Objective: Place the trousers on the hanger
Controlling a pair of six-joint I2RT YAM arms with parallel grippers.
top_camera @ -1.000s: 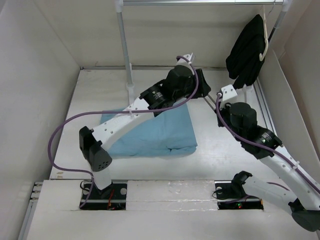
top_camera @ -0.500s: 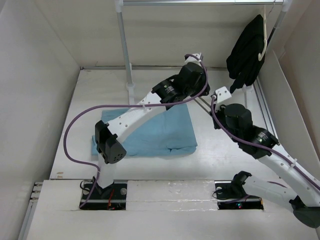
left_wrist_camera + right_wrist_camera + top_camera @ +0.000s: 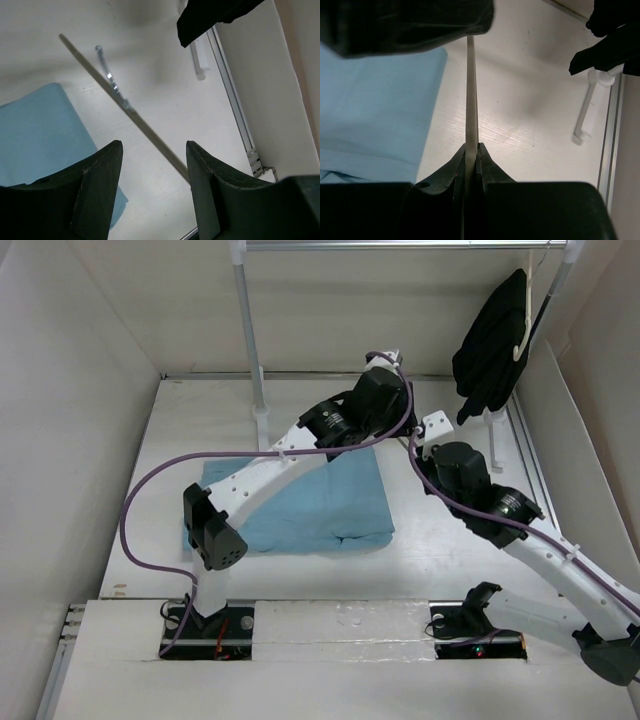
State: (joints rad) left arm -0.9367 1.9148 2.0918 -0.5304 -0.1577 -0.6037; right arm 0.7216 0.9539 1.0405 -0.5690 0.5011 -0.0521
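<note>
Where the arm bases meet the near edge of the counter [image 3: 420, 560], you have bare white surface first; just beyond it the trousers [image 3: 320, 505] lie folded in a flat light blue pad, left of centre, with the left arm stretched across above them. None of the cloth is on the hanger [image 3: 471, 75]; that thin grey bar runs just beside the right edge of the trousers, and it is held raised off the counter.

Your right end effector [image 3: 472, 150] is clamped narrow on the hanger, with the bar pinched between both dark fingertips and running straight away from them; in the left wrist view a small shiny metal fitting sits along the far part of the bar. Your left end effector [image 3: 154, 150] stands wide, holding nothing; its two fingers straddle the bar in that view without touching it, and the corner of the trousers shows to the left of them.

Farther back, a white post [image 3: 587, 112] stands on the counter near the right-hand rail [image 3: 232, 95]; above it a black garment [image 3: 490, 340] hangs on a cream hanger [image 3: 527, 330], and a rack pole [image 3: 250, 330] rises at the back left.
</note>
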